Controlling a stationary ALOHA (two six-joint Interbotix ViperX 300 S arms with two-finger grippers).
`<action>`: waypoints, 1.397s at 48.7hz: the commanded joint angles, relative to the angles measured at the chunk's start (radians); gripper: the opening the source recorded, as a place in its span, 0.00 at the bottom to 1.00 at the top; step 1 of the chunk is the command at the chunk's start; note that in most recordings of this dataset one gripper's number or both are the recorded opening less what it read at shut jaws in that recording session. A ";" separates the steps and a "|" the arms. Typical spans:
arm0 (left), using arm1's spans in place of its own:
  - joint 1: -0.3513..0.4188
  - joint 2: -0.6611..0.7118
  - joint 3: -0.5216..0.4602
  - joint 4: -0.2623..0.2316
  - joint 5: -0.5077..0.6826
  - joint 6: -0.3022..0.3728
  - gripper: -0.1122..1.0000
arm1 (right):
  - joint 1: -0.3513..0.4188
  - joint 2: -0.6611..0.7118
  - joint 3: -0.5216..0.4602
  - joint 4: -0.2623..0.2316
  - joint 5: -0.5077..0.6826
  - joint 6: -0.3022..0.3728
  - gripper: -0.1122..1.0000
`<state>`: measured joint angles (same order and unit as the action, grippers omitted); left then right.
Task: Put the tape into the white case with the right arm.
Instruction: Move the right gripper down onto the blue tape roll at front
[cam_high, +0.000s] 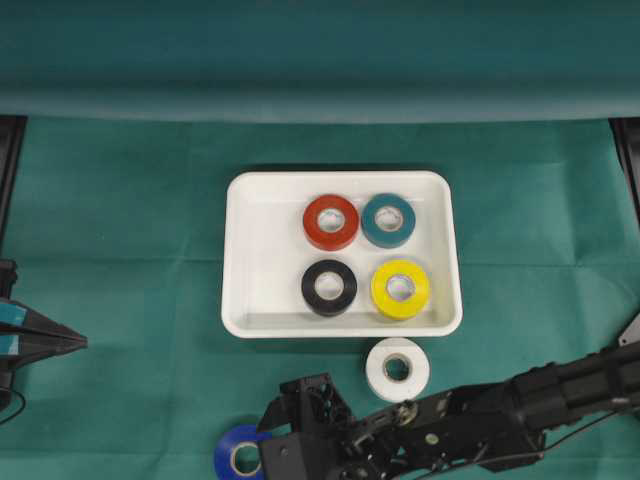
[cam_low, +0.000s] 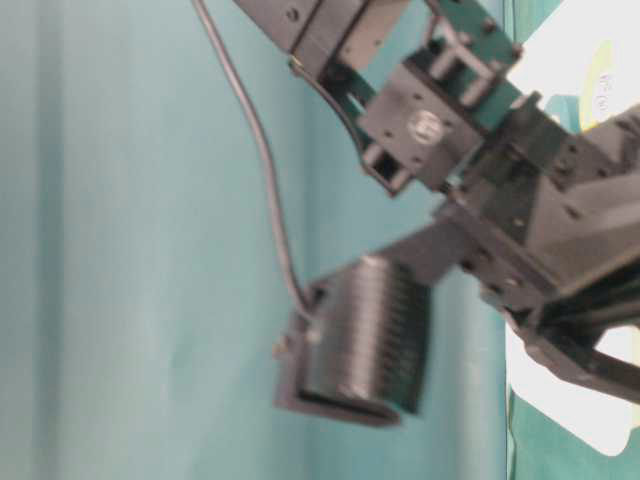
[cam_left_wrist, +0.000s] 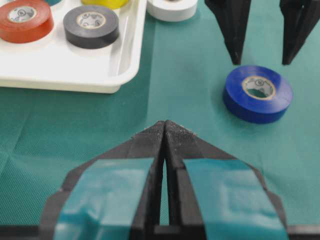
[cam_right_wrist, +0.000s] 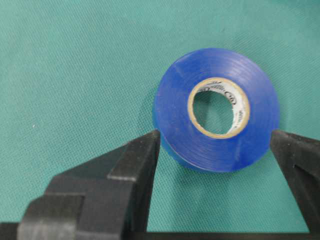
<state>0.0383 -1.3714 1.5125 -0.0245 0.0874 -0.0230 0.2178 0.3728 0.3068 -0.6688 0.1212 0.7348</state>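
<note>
Right gripper (cam_right_wrist: 215, 142) is spread wide, prongs set either side of the blue tape (cam_right_wrist: 216, 110), lying flat on the cloth; nothing pinched yet. Tape sits just ahead, between the tips. White case (cam_high: 240, 260) lies well beyond. Left gripper (cam_left_wrist: 164, 131) is pressed together, farther off.

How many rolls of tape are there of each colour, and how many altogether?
Red tape roll: 1
Teal tape roll: 1
Black tape roll: 1
Yellow tape roll: 1
White tape roll: 1
Blue tape roll: 1
Total: 6 rolls, 4 in the white case, 2 outside on the green cloth.
</note>
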 joint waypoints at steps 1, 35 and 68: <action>0.002 0.008 -0.014 0.002 -0.009 0.002 0.10 | 0.023 -0.003 -0.043 0.005 0.015 0.003 0.62; 0.002 0.008 -0.014 0.002 -0.009 0.000 0.10 | 0.048 0.109 -0.166 0.049 0.107 0.000 0.55; 0.002 0.008 -0.014 0.002 -0.008 0.000 0.10 | 0.049 0.106 -0.198 0.051 0.201 -0.005 0.14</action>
<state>0.0368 -1.3714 1.5110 -0.0245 0.0874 -0.0215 0.2715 0.5062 0.1258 -0.6197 0.3129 0.7317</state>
